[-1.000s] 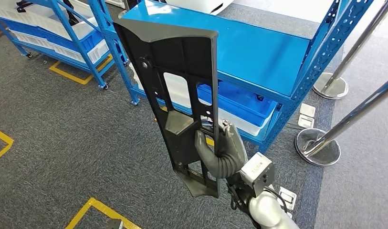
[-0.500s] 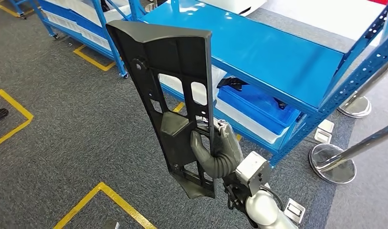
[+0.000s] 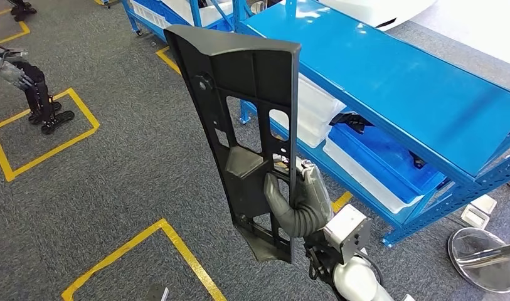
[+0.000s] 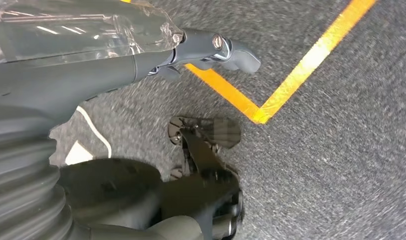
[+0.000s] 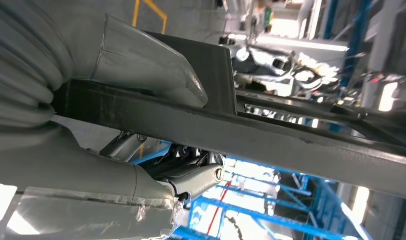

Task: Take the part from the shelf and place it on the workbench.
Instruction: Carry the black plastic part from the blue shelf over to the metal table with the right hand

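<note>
The part (image 3: 252,113) is a long black plastic panel with cut-outs, standing nearly upright in front of me. My right hand (image 3: 299,200) grips it near its lower end, thumb on the near face and fingers wrapped behind through an opening. In the right wrist view the part's dark rail (image 5: 290,145) runs across, clamped under the right hand (image 5: 91,100). My left hand (image 4: 141,65) hangs over the grey carpet with nothing in it, its fingers stretched out.
A blue metal shelf (image 3: 415,94) stands to the right, with blue bins (image 3: 384,157) and a white bin (image 3: 315,106) on its lower level. Yellow tape squares (image 3: 133,244) mark the carpet. Another robot's dark legs (image 3: 39,100) stand far left. A chrome stanchion base (image 3: 484,257) sits at the right.
The whole picture has swung, so the camera has turned: the shelf now lies further right and more carpet shows at the left. My right hand keeps its grip on the upright part.
</note>
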